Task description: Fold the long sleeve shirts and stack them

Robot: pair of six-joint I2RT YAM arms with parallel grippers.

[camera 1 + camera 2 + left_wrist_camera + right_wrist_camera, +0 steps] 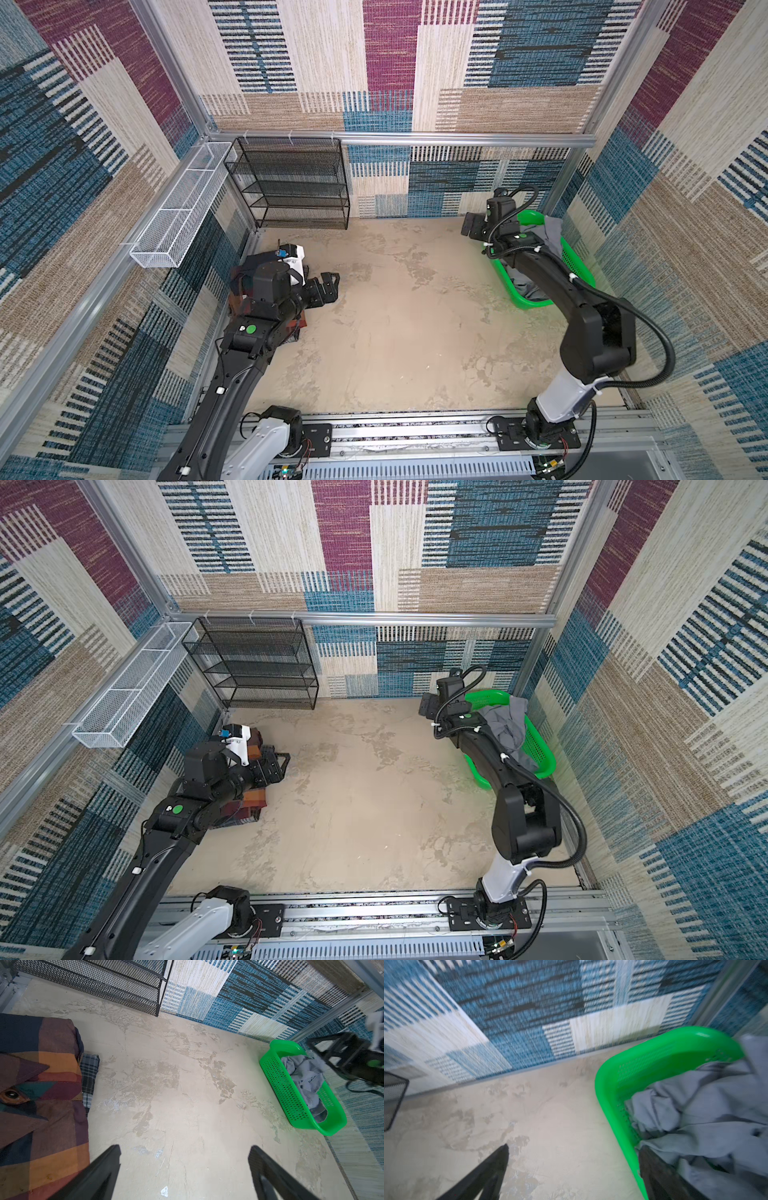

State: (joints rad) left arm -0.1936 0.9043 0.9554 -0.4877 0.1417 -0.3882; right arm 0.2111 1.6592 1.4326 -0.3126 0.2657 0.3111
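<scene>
Found plaid shirt (41, 1105) folded at nine o'clock, gray shirt (305, 1076) heaped in basket (276, 1086) at two. Noted left gripper (185, 1146), right gripper (574, 1146) spread (both empty). Judged next: pinching gray cloth out.

Layout rn: folded shirt (41, 1105) at left edge of table (395, 332), sitting on second cloth (89, 1076) whose edge pokes out. Mesh rack (291, 183) behind stack, against back wall. Wire tray (183, 208) up on left wall. Basket (544, 766) far right near back corner, loose shirt (507, 725) heaped in it, draped over rim. Left gripper (328, 286) just right of stack, right gripper (471, 226) at basket's far end.
</scene>
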